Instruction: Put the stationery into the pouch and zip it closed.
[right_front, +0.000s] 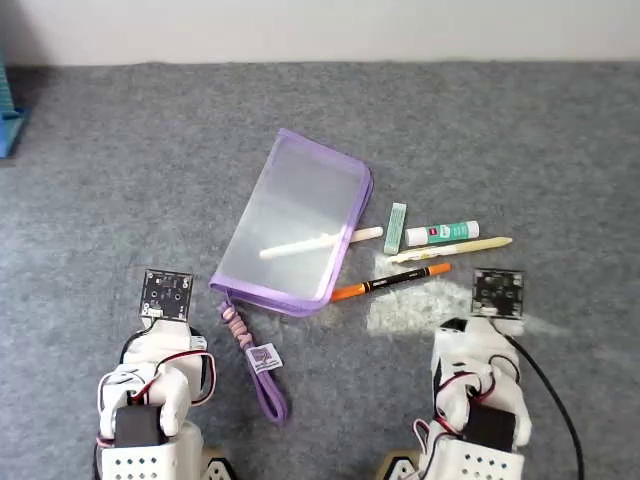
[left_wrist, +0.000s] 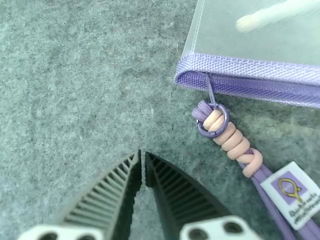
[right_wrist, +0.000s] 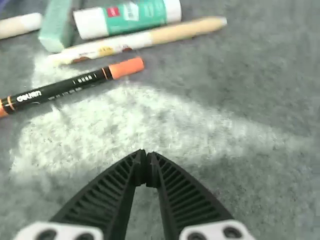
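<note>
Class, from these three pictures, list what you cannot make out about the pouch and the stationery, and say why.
- High view: whether the white pen lies inside the pouch or under it; the cloudy wall blurs it.
- Left wrist view: whether the zip is open or shut; the picture's edge cuts it off.
- Right wrist view: one end of the orange pen and part of the eraser, cut off by the edges.

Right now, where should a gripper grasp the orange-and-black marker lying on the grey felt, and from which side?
Probably grip the orange-and-black marker at its black middle, from straight above, closing across its length: it lies flat, clear of the cream pencil, one end at the purple-trimmed pouch.
</note>
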